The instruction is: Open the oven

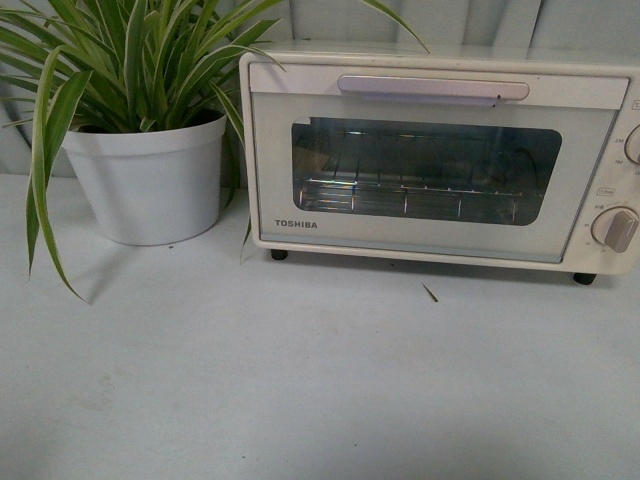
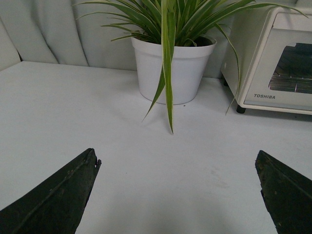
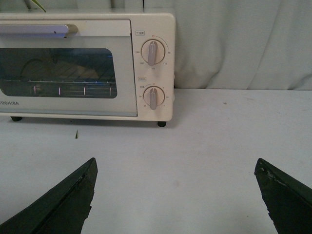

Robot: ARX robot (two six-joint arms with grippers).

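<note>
Nearest you, the left gripper [image 2: 176, 160] and the right gripper [image 3: 175, 165] each hang above the table [image 1: 300, 380], jaws spread wide and holding nothing. Farther on, at 1 o'clock, you see the oven [image 1: 440, 245] standing on its black feet, door closed, silver handle [image 1: 432, 88] across the door's top edge. At 11 o'clock, just beside it, stands a potted plant [image 1: 150, 170].

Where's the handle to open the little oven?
In the front view, the silver bar handle lies across the top of the oven door, just above its glass window, right of the potted plant.
</note>
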